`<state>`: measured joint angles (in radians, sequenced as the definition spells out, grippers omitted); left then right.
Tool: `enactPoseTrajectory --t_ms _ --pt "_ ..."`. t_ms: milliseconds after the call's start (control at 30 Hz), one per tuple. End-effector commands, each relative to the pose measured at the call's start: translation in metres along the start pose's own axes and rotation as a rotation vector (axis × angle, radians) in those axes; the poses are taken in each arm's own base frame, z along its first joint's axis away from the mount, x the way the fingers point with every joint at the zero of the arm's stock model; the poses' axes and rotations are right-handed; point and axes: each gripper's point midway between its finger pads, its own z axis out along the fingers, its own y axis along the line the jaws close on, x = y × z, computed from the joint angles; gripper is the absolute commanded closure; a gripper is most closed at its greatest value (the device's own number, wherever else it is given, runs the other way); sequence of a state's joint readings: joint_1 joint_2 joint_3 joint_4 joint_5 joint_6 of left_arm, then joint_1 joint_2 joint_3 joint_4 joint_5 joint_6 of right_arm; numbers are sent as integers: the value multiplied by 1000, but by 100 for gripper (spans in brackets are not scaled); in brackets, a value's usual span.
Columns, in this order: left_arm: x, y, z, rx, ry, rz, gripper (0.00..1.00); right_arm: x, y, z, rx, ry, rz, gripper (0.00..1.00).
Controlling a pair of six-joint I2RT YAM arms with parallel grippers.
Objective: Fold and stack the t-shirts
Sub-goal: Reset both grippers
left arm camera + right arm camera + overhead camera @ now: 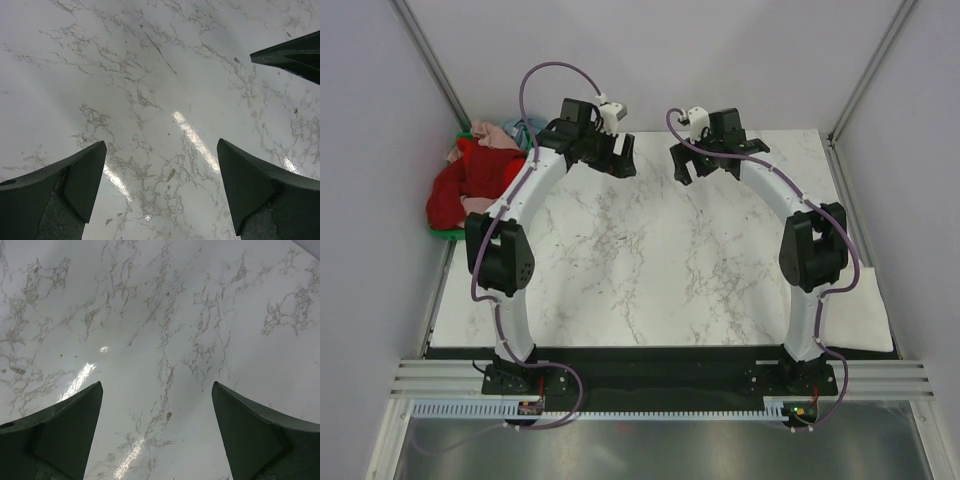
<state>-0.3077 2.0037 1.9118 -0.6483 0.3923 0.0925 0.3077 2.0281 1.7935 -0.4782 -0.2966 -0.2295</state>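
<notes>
A heap of t-shirts sits off the table's far left corner: a red one (468, 185), a pink one (492, 134) and a pale blue one (526, 126) behind it. A flat cream-white cloth (860, 312) lies at the near right edge; no print shows on it. My left gripper (616, 160) hovers open and empty over the far middle of the marble table (650, 260), well to the right of the heap. My right gripper (691, 167) hovers open and empty over the far middle. Both wrist views show wide-open left jaws (161, 145) and right jaws (157, 385) over bare marble.
A green crate (448, 234) holds the heap at the left, beyond the table edge. Grey walls and metal frame posts close in the left, right and far sides. The right gripper's fingertip (295, 54) shows in the left wrist view.
</notes>
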Motion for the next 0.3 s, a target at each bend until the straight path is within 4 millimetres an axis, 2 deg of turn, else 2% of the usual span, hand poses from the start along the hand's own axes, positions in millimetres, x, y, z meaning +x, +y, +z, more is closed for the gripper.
enactPoseTrajectory --t_ms 0,167,267 --pt "-19 -6 -28 -18 -70 21 0 -28 -20 3 204 -75 88 2" --pt "-17 -4 -25 -23 -63 5 0 -23 -8 8 200 -58 69 2" --pt "-23 -4 -23 -15 -74 -2 0 -17 -5 12 231 -37 62 2"
